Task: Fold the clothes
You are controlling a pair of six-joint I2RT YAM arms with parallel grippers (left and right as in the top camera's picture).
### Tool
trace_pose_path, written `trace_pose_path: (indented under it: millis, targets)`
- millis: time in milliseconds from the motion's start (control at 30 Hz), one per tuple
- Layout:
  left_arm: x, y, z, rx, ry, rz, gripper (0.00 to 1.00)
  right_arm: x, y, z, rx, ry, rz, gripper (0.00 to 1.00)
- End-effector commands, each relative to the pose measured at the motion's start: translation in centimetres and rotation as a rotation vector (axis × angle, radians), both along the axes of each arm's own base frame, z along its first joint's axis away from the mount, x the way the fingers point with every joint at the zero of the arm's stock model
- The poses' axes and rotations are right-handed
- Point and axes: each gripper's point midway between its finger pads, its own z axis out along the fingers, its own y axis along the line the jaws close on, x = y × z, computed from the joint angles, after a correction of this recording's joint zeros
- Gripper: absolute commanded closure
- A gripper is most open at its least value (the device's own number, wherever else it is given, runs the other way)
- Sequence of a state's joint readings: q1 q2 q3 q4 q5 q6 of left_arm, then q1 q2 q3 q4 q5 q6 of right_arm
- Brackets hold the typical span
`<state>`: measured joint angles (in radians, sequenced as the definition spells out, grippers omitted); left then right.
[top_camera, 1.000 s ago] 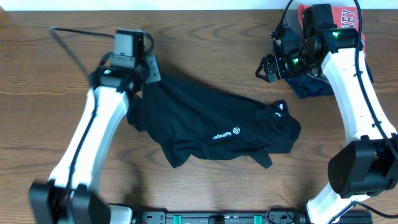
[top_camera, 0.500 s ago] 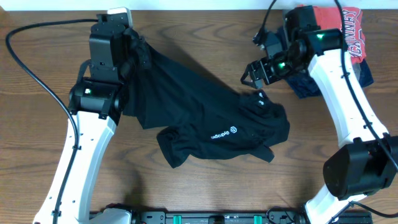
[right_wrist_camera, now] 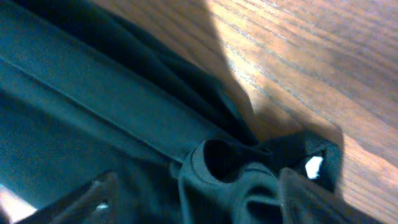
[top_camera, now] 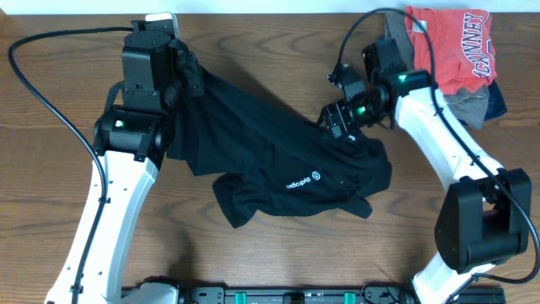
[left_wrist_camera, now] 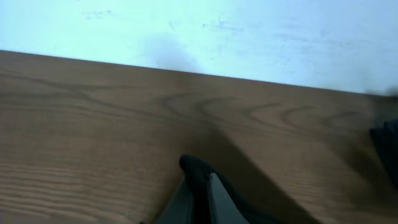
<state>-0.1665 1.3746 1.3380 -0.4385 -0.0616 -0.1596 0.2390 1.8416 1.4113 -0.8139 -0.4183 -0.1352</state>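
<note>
Lying crumpled on the counter (top_camera: 59, 194), the soft, limp black short-sleeved garment (top_camera: 278, 165) is gripped at one corner by the closed left pincer (top_camera: 191, 78), while the open right pincer (top_camera: 337, 120) is above its hem corner, probably a sensible hold.

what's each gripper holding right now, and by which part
The left gripper pinches the black garment by its far left edge; the right gripper is open above its hem corner, holding nothing.

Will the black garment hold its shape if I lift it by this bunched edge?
Probably floppy: the black garment lies rumpled and trails in folds from the left gripper. Likely light for its size: thin folds bunch below the open right gripper.
</note>
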Motion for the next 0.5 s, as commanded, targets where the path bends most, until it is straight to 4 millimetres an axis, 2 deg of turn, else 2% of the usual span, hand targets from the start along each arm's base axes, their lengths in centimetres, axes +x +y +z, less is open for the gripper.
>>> trace_pose_path:
  millis: [0, 100, 267, 367, 467]
  targets:
    - [0.1, 0.8, 0.9, 0.026, -0.019, 0.029, 0.94, -0.6, -0.2, -1.4, -0.017, 0.009, -0.006, 0.26]
    - [0.0, 0.7, 0.8, 0.027, -0.013, 0.029, 0.94, -0.8, -0.4, -2.5, -0.026, -0.003, 0.001, 0.27]
    - [-0.2, 0.8, 0.6, 0.028, -0.002, 0.029, 0.94, -0.8, 0.0, -4.0, -0.017, -0.037, 0.010, 0.44]
    - [-0.2, 0.8, 0.4, 0.029, 0.005, 0.029, 0.94, -0.8, 0.6, -4.8, -0.010, -0.063, 0.024, 0.46]
    - [-0.3, 0.8, 0.3, 0.030, 0.009, 0.029, 0.95, -1.0, 1.2, -5.2, -0.005, -0.079, 0.039, 0.54]
